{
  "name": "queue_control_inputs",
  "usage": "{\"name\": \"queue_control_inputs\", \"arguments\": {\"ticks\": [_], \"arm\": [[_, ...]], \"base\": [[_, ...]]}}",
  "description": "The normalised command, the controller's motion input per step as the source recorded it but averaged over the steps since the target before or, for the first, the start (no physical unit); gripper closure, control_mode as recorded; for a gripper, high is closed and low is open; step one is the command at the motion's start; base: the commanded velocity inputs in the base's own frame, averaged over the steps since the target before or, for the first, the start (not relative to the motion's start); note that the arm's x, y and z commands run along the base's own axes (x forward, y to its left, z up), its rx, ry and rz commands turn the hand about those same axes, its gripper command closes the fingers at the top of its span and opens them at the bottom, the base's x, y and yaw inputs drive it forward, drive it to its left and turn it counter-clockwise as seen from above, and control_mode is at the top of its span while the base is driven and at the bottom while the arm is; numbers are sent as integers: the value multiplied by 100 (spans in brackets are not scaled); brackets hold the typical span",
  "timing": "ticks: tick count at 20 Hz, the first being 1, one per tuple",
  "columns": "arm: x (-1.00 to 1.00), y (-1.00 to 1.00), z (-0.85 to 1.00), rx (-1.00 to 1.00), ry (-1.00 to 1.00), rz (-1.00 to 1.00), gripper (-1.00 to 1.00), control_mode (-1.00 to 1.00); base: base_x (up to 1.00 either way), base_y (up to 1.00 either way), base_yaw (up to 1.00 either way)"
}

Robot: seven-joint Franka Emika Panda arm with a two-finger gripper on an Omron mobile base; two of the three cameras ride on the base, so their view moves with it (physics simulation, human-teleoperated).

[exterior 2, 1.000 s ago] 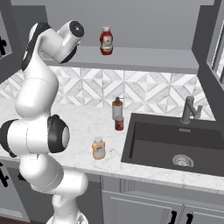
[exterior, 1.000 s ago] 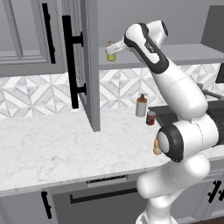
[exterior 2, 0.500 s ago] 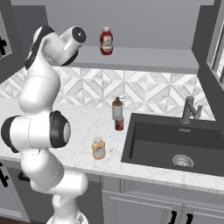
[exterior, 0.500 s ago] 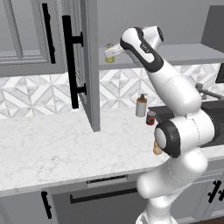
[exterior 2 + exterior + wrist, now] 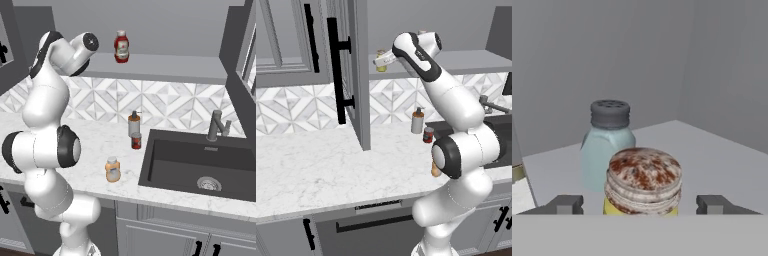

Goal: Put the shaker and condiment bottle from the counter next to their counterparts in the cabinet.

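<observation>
Released, the shaker [image 5: 643, 182] sits between open hand [image 5: 643, 205] fingers, before a blue-grey shaker [image 5: 607, 145].

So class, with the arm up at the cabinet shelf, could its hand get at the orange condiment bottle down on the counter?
Probably yes. The hand is open around the shaker, not gripping. The condiment bottle stands alone near the counter front edge, nothing crowding it.

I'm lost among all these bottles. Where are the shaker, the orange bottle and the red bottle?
shaker [image 5: 643, 181], hand view, speckled cap.
orange bottle [image 5: 113, 170], right base view, body on counter.
red bottle [image 5: 121, 48], right base view, label.
</observation>
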Motion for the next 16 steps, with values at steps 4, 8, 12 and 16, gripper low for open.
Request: {"name": "queue_control_inputs", "arguments": {"ticks": [4, 8, 12, 16], "arm": [[8, 0, 0, 0, -2, 0, -100, -100], [0, 0, 0, 0, -1, -1, -100, -100], [-2, 0, 0, 0, 0, -3, -100, -100], [-15, 0, 0, 0, 0, -6, -100, -100]], "base": [[0, 0, 0], [0, 0, 0], [0, 0, 0], [0, 0, 0]]}}
